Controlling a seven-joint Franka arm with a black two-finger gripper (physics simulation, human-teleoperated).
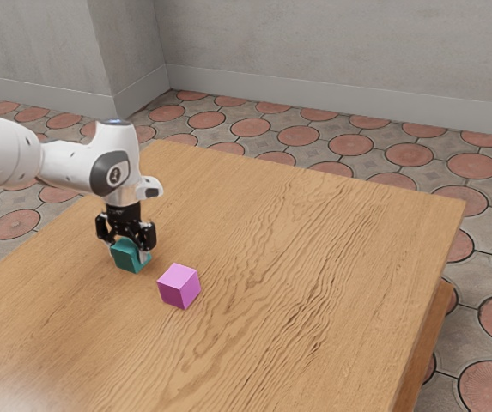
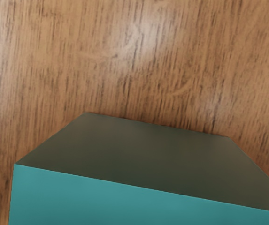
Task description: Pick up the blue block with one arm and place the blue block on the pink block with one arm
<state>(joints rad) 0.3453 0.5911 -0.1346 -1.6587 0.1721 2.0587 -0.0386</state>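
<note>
The arm (image 1: 57, 159) is white, smooth and round like fat tubes. One joint has a grey round cap (image 1: 112, 172) with a small mark. The gripper (image 1: 129, 251) is black, with two short fingers.

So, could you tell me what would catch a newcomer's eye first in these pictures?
The white arm reaching in from the exterior view's left stands out first, its black gripper down at the wooden table with its fingers shut on a teal block. Next comes the bright pink block, which sits on the wood just to the exterior view's right of the teal one, apart from it.
</note>
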